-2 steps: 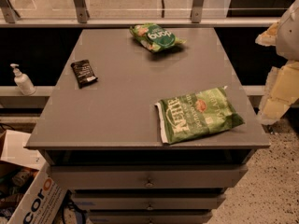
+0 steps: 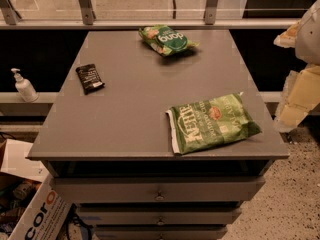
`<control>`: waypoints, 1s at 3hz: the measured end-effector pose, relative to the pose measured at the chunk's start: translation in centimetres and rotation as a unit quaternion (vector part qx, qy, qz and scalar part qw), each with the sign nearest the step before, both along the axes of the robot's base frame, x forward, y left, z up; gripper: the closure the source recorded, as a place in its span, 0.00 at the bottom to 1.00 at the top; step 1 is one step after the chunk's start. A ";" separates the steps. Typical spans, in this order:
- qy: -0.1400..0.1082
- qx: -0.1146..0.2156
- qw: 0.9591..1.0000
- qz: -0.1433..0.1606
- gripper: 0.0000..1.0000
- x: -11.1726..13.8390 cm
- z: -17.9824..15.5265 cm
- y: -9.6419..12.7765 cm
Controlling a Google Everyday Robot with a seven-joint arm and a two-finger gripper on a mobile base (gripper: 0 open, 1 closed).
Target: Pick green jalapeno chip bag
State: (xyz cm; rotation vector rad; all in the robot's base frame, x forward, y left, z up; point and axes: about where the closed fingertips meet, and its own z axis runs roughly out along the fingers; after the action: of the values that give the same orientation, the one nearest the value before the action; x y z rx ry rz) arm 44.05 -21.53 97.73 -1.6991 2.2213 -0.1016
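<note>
The green jalapeno chip bag (image 2: 212, 123) is a large light-green bag with white "Kettle" lettering and a small reddish emblem. It lies flat at the front right of the grey table top (image 2: 130, 114), near the right edge. My gripper (image 2: 295, 101) shows as pale cream parts at the right edge of the camera view. It hangs beside the table's right side, to the right of the bag and apart from it, and holds nothing that I can see.
A smaller green bag with a dark oval logo (image 2: 166, 39) lies at the back of the table. A small black packet (image 2: 90, 78) lies at the left. A pump bottle (image 2: 23, 85) stands on a ledge to the left. A cardboard box (image 2: 35, 214) sits on the floor at the lower left. Drawers (image 2: 159, 191) are below the table top.
</note>
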 end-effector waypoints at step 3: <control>0.048 0.112 0.993 0.004 0.00 4.7 -7.8 2.3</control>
State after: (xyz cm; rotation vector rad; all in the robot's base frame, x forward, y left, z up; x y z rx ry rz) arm 48.72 -19.21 89.88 -1.6214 2.1970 0.2280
